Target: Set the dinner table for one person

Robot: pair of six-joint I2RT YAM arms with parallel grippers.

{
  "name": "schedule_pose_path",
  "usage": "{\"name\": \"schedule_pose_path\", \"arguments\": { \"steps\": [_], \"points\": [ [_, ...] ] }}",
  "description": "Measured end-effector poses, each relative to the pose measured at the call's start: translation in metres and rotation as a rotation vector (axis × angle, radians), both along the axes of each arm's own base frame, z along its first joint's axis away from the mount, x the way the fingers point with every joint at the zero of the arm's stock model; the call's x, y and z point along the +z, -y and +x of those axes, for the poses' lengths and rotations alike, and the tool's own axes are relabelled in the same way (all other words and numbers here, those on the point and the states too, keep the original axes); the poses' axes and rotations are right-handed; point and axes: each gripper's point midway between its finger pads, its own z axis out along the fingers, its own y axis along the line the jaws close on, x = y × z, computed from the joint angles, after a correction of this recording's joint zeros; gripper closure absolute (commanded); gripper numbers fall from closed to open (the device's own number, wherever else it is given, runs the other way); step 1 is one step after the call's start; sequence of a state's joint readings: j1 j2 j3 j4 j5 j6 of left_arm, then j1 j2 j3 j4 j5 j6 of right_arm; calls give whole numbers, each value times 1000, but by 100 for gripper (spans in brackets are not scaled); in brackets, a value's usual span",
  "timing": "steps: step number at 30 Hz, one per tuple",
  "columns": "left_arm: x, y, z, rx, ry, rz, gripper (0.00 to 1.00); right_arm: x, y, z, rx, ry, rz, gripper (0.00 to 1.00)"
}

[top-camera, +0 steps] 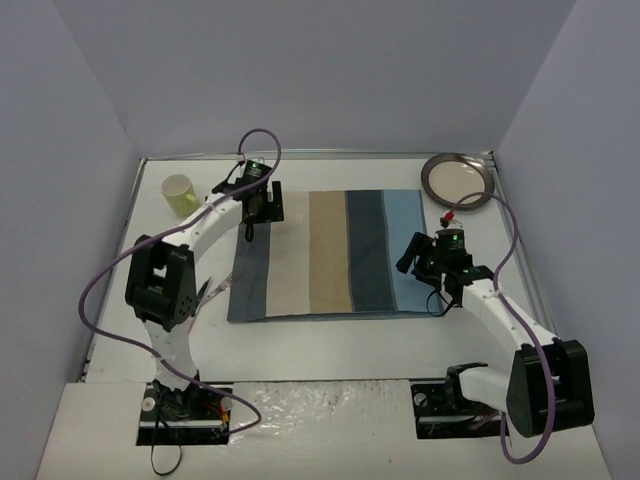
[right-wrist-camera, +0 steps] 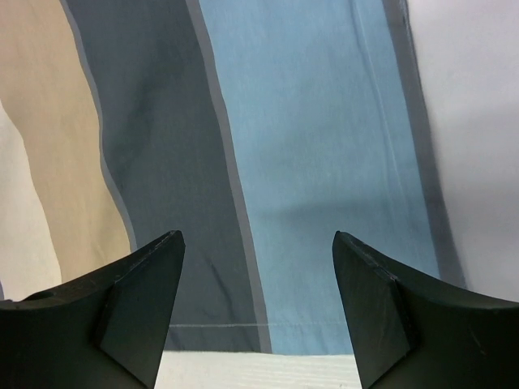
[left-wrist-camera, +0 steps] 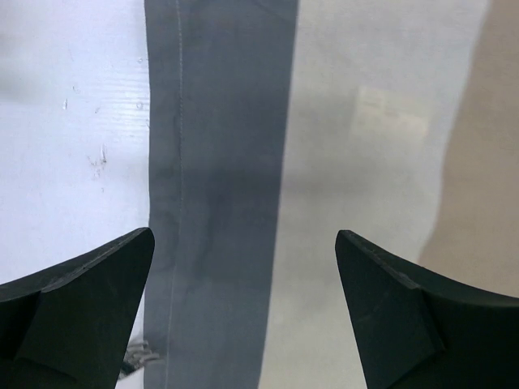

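The dinner table (top-camera: 330, 345) is a white top with a striped blue-and-beige placemat (top-camera: 325, 255) lying flat in its middle. My left gripper (top-camera: 257, 215) hovers over the mat's far left part, open and holding nothing; in the left wrist view the open gripper (left-wrist-camera: 243, 235) frames the grey stripe (left-wrist-camera: 219, 162) and the mat's left hem. My right gripper (top-camera: 422, 268) is over the mat's near right corner, also open and empty; in the right wrist view the open gripper (right-wrist-camera: 258, 235) frames the light blue stripe (right-wrist-camera: 316, 146) and the mat's near edge.
A pale yellow cup (top-camera: 180, 193) stands at the far left. A round metal-rimmed plate (top-camera: 458, 180) sits at the far right corner. Cutlery (top-camera: 213, 293) lies just left of the mat by the left arm, and its tips (left-wrist-camera: 136, 353) show in the left wrist view. Lavender-grey walls enclose the table.
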State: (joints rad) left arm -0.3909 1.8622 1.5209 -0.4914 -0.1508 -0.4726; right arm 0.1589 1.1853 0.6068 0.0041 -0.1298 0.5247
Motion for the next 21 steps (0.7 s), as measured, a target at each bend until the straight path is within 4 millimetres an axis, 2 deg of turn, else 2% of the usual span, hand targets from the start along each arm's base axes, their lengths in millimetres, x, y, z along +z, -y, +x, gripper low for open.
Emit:
{"name": "schedule_pose_path", "arguments": {
  "steps": [4,8,13,17,21],
  "points": [
    [-36,-11,16,9,-55,19,8,-15,-3,-19,-12,-20,44,29],
    [-58,-9,16,-13,-97,31,8,-34,-2,-35,-33,-64,71,30],
    [-72,-6,19,-27,-110,30,8,-50,14,-45,-105,-103,104,30],
    [-85,-9,19,-21,-132,38,8,-49,20,-40,-146,-95,142,29],
    [-87,-11,25,-15,-126,37,8,-49,21,-39,-170,-98,156,28]
  ]
}}
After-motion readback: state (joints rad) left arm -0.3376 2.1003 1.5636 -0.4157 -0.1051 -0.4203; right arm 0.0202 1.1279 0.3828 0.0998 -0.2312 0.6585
